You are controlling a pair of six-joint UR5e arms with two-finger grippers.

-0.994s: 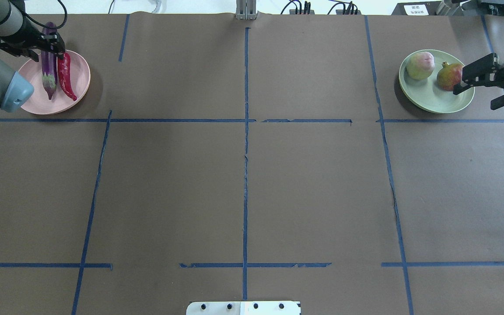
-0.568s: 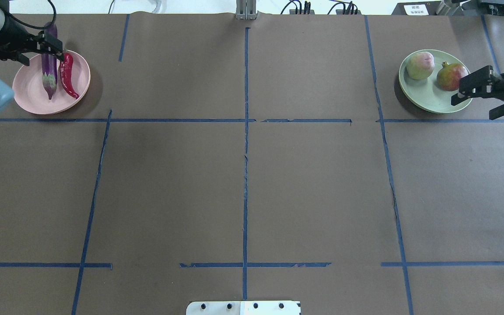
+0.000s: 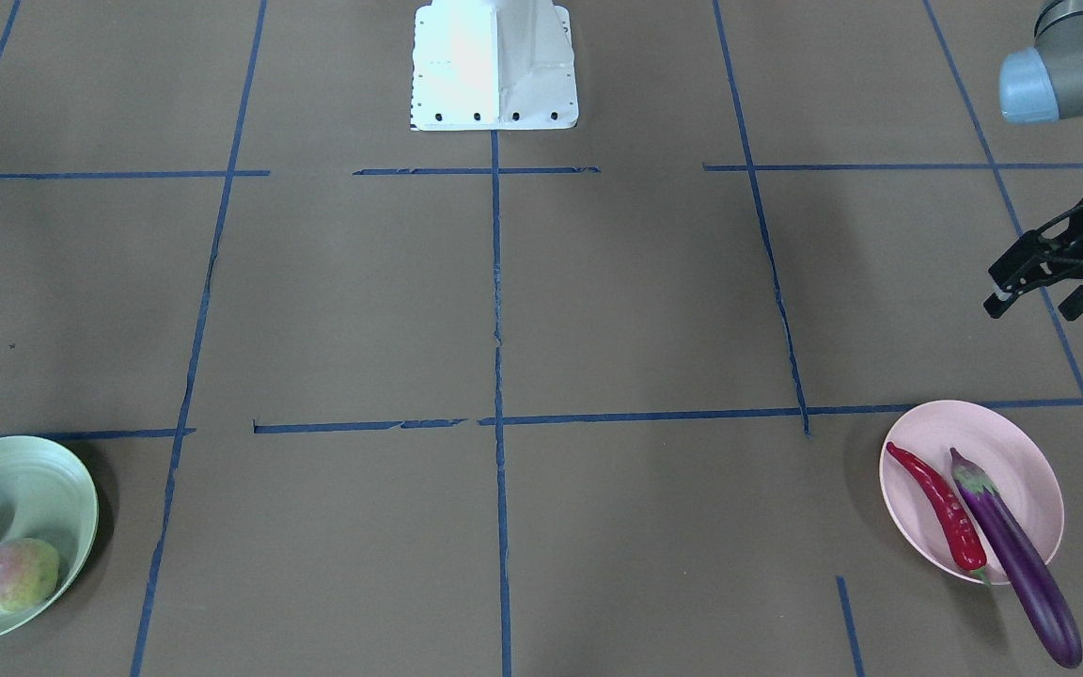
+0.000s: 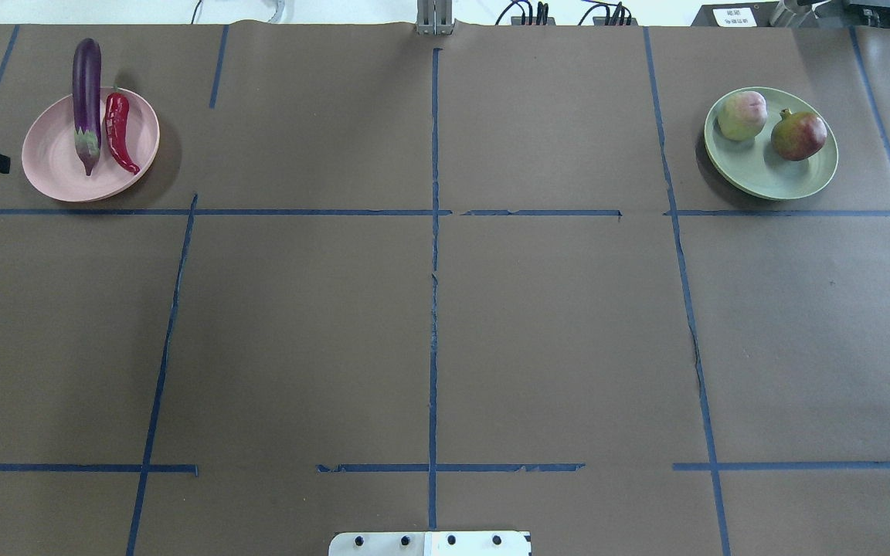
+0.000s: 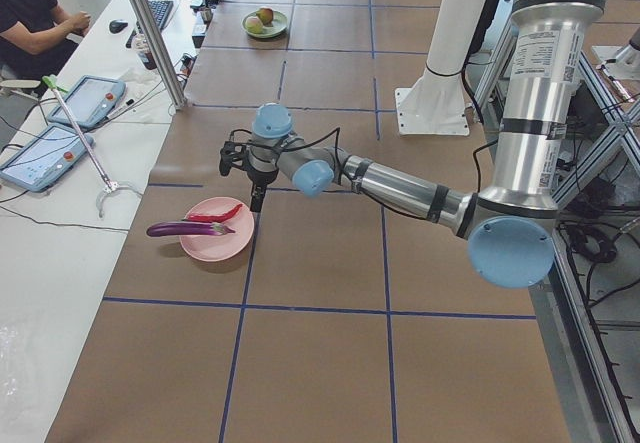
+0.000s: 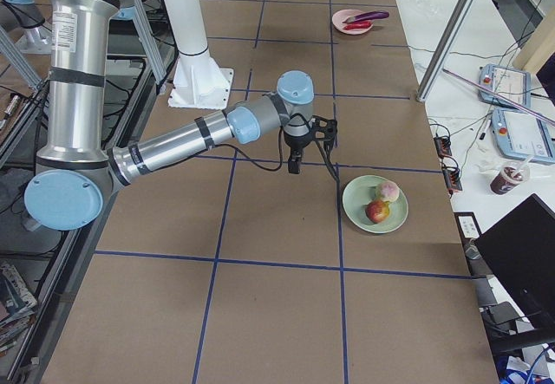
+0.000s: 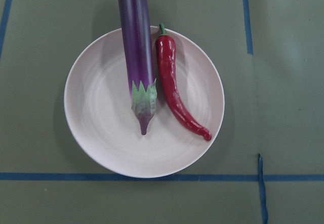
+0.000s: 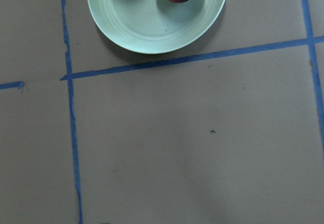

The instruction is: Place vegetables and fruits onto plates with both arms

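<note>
Just ahead of L claw [image 3: 1030,306], on the side away from robot base: round shallow matte pink plate [image 7: 96,133]. Glossy purple eggplant [image 7: 135,47] has its long axis running away from claw, green cap end on the plate twd claw, blunt end overhanging far rim. Slim glossy red chili [image 7: 172,87] lies just beside it, approx parallel, stem at far rim. L claw fingers spread, empty. R claw [image 6: 295,163]: can't tell open/closed. Mint plate [image 8: 152,32] ahead of it w/ fuzzy peach [image 4: 742,114] + pomegranate [image 4: 799,135], crown twd peach. White tag [image 4: 734,17]: text unreadable.

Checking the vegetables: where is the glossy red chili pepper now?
The red chili pepper lies on the round pink plate, overhead view's far-left corner, right of the long purple eggplant.
</note>
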